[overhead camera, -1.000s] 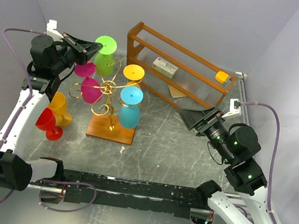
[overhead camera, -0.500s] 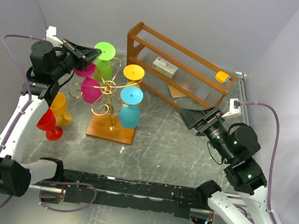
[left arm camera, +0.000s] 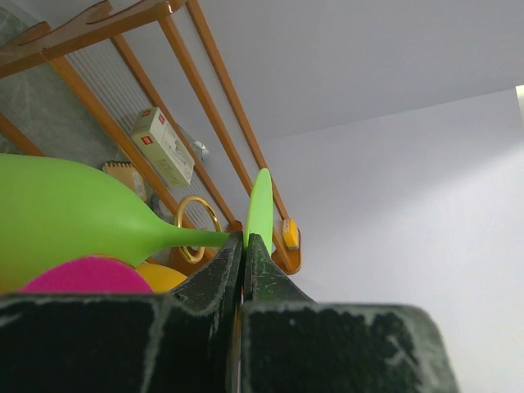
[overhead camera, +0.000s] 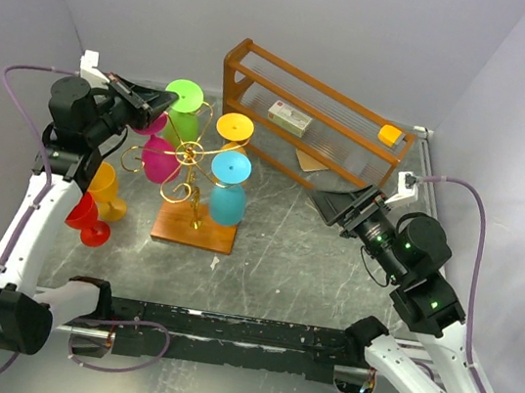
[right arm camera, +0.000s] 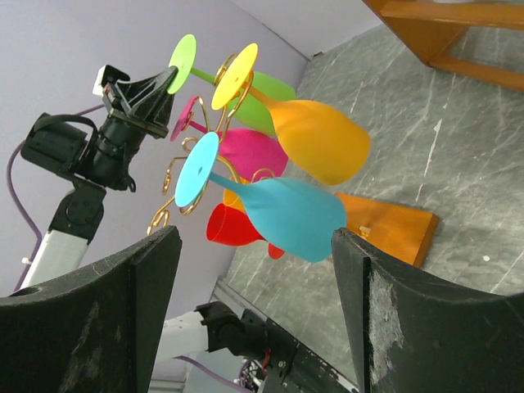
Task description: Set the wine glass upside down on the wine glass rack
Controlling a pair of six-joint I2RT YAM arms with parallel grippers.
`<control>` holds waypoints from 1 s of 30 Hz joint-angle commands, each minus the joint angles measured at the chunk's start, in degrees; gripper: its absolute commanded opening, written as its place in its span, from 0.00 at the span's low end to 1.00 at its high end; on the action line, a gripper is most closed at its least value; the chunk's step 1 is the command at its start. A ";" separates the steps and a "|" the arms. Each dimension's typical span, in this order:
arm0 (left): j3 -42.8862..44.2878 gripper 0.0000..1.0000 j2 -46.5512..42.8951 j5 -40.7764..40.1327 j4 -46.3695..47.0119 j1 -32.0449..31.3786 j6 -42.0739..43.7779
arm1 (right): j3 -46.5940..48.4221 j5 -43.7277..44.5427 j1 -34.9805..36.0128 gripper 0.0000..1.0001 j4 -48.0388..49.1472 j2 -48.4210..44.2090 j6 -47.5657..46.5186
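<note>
The green wine glass (overhead camera: 183, 118) hangs upside down at the back left of the wine glass rack (overhead camera: 192, 158), a gold wire stand on a flat wooden base (overhead camera: 194, 230). My left gripper (overhead camera: 162, 101) is shut on the edge of the glass's round foot (left arm camera: 260, 205); the bowl (left arm camera: 65, 213) lies to the left. Whether the stem rests in a scroll arm I cannot tell. Yellow (overhead camera: 235, 127), blue (overhead camera: 229, 191) and magenta (overhead camera: 160, 157) glasses hang on the rack. My right gripper (overhead camera: 333, 207) is open, right of the rack, with nothing between its fingers (right arm camera: 372, 303).
An orange glass (overhead camera: 105, 191) and a red glass (overhead camera: 82, 215) stand on the table left of the rack. The brown wooden shelf (overhead camera: 263, 58) runs along the back, holding a small box (overhead camera: 289, 117) and a yellow block (overhead camera: 389, 134). Walls close both sides.
My left gripper has come down a little toward the rack with the green glass, whose foot now sits lower. The right arm has barely shifted.
</note>
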 commanded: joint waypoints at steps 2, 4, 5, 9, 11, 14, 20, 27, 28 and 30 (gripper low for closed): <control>-1.45 0.07 -1.67 4.48 2.84 0.48 -1.80 | -0.55 0.56 0.12 0.74 -0.66 -0.68 0.21; -1.94 0.07 -1.21 6.10 3.88 0.47 -2.58 | -0.70 0.72 0.10 0.74 -1.09 -0.76 0.31; -2.06 0.07 -1.09 6.83 3.94 0.41 -2.83 | -0.85 0.84 0.09 0.74 -1.20 -0.86 0.40; -2.85 0.07 -1.69 8.03 4.66 0.30 -3.53 | -1.51 0.91 0.09 0.74 -1.26 -1.19 0.77; -2.88 0.07 -2.08 8.32 4.49 0.22 -3.53 | -1.70 0.95 0.10 0.74 -1.14 -1.33 0.95; -2.93 0.07 -2.27 8.93 4.71 0.06 -3.79 | -1.85 0.91 0.11 0.74 -1.14 -1.28 1.00; -2.95 0.07 -1.52 9.52 5.84 -0.94 -4.15 | -1.80 0.95 0.10 0.74 -1.14 -1.11 0.92; -0.46 0.07 1.21 7.28 4.69 -4.79 -0.91 | -2.13 0.93 0.07 0.74 -0.66 -1.16 1.04; -0.26 0.07 1.49 6.65 4.58 -5.21 -0.53 | -2.32 0.93 0.07 0.74 -0.63 -1.18 1.12; 0.54 0.07 1.84 5.20 3.67 -5.81 0.59 | -2.41 0.91 0.06 0.74 -0.72 -1.23 1.21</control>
